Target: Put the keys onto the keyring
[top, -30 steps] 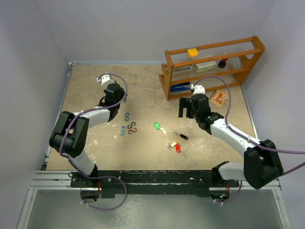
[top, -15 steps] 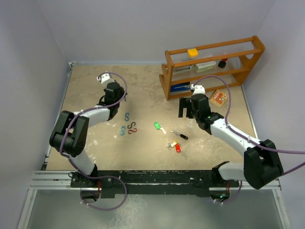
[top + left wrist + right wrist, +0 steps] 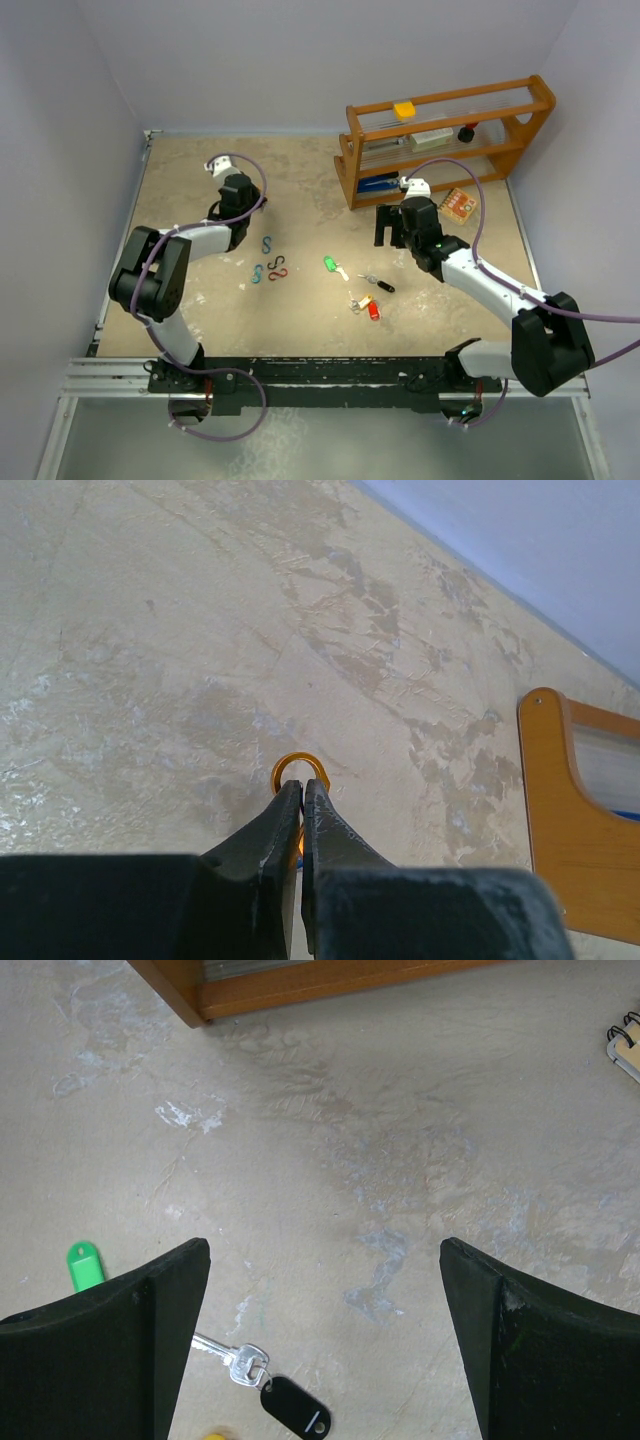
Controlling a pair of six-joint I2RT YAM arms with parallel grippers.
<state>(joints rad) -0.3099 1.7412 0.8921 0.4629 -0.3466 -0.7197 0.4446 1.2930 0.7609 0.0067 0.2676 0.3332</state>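
Left wrist cam: left gripper (image 3: pixel 302 788) pinched tight on orange keyring (image 3: pixel 299 755). Right gripper (image 3: pixel 322 1260) spread wide over table (image 3: pixel 400 1160), black-tag key (image 3: pixel 285 1405) and green key tag (image 3: pixel 85 1265) close by.

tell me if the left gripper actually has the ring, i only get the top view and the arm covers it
Observer: Yes. The left wrist view shows the left gripper shut on an orange ring, which pokes out past the fingertips.
Operator: ok and is the right one holding anything
Observer: No. The right gripper is wide open with nothing between its fingers.
Operator: whats in front of it
Observer: A key with a black tag lies flat at the bottom of the right wrist view, and a green tag lies off to one side.
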